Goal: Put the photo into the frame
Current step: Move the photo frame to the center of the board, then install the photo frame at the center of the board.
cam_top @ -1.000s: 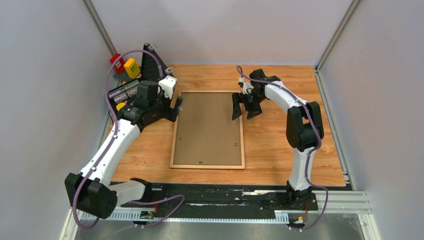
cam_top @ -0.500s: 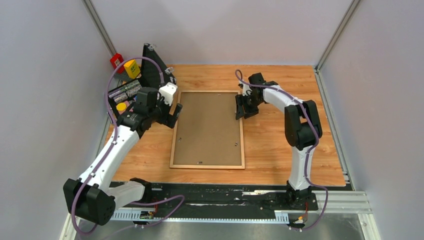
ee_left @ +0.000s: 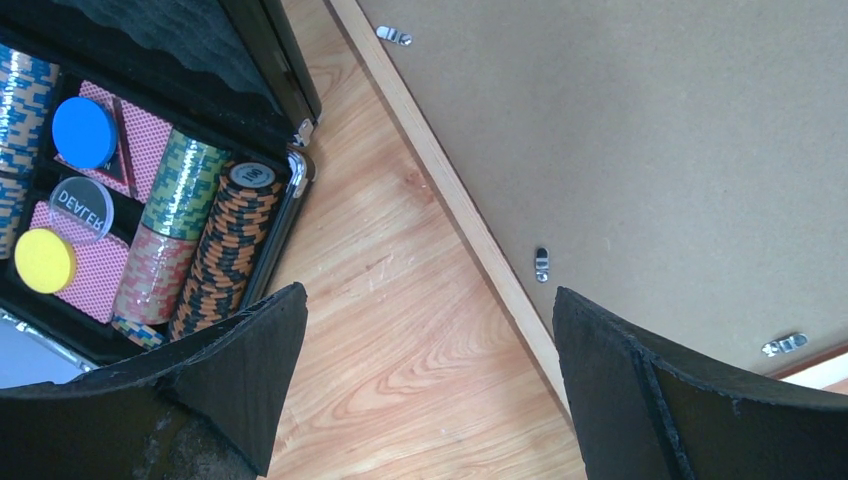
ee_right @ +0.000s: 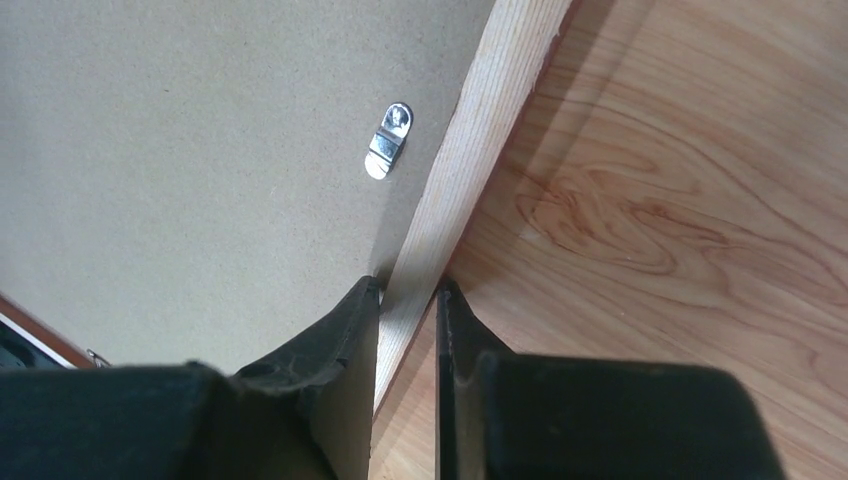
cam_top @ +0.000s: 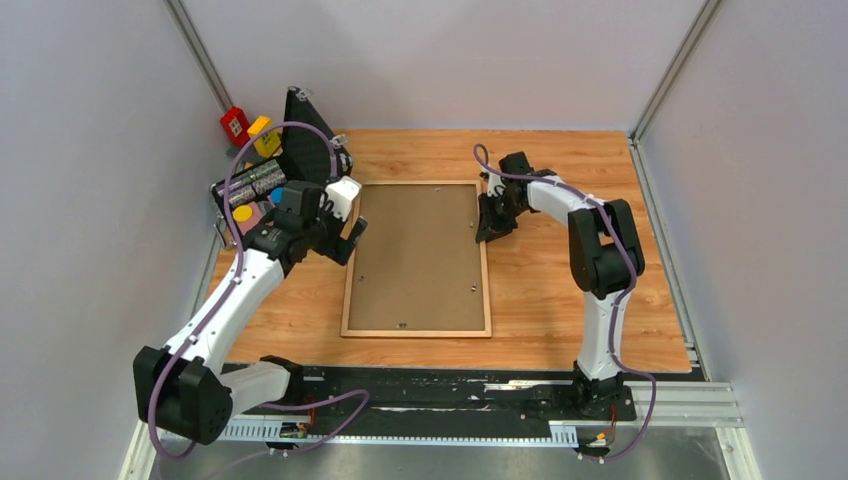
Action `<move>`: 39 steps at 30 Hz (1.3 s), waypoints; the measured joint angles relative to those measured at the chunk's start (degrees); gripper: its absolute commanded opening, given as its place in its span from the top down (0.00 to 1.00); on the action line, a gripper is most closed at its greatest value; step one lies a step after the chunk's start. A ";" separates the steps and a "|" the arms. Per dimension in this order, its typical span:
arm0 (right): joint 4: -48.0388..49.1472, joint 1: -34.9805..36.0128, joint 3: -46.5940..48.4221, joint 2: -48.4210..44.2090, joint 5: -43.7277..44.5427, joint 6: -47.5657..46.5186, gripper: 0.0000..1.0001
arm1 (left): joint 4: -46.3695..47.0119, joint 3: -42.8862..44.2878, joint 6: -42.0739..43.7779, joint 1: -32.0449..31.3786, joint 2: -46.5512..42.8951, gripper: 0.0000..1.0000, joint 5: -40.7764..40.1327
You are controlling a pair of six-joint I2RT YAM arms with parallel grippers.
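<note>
The frame (cam_top: 350, 285) lies face down in the middle of the table, its pale wood back up and a plain brown backing board (cam_top: 415, 250) filling it. My right gripper (cam_top: 491, 226) is at the frame's right rail near the far end. In the right wrist view that gripper (ee_right: 408, 285) pinches the pale rail (ee_right: 470, 150), one finger on the board side and one on the table side. My left gripper (cam_top: 348, 236) stands open beside the left rail. In its wrist view the left gripper (ee_left: 425, 295) straddles bare table and the rail (ee_left: 450, 190). The photo is not in view.
An open black case (cam_top: 255, 190) of poker chips (ee_left: 215, 250) sits at the far left, its lid (cam_top: 305, 140) raised. Red (cam_top: 234, 123) and yellow (cam_top: 262, 127) blocks lie behind it. Small metal clips (ee_right: 388, 140) sit on the board, turned clear of the rails. Grey walls enclose the table.
My right gripper came down onto the frame's right rail and closed from wide open to a pinch on it. The left arm moved slightly down and toward the front, along the frame's left rail, still open.
</note>
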 measured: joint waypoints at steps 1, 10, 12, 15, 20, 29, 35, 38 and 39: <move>0.66 -0.13 -0.66 -0.35 -0.13 -0.09 1.00 | 0.00 0.00 0.42 0.00 0.33 0.00 -0.07; 2.95 -5.90 -6.78 -4.31 -1.53 -2.27 1.00 | 0.57 0.33 1.81 -1.70 4.68 0.00 -0.02; 2.89 -8.28 -8.15 -5.31 -1.62 -3.15 1.00 | 0.66 1.05 1.73 -2.29 6.71 0.00 0.20; 2.95 -11.21 -10.25 -6.84 -1.73 -3.87 1.00 | 1.01 2.62 0.92 -3.32 10.08 0.00 0.57; 3.19 -14.32 -14.51 -9.88 -1.84 -4.22 1.00 | 1.73 7.19 -1.84 -7.13 17.42 0.00 0.55; 5.55 -15.63 -17.59 -11.63 -3.32 -4.00 1.00 | 1.60 18.36 -7.85 -11.17 35.39 0.03 0.31; 5.81 -15.96 -17.79 -11.65 -3.80 -4.02 1.00 | 0.81 26.73 -11.21 -11.28 45.55 0.06 -1.70; 6.14 -16.83 -18.10 -11.63 -4.81 -4.02 1.00 | 0.90 28.63 -12.72 -11.28 47.84 0.07 -2.67; 6.21 -17.05 -18.21 -11.63 -5.22 -4.02 1.00 | 0.83 29.16 -13.11 -11.26 48.33 0.09 -2.89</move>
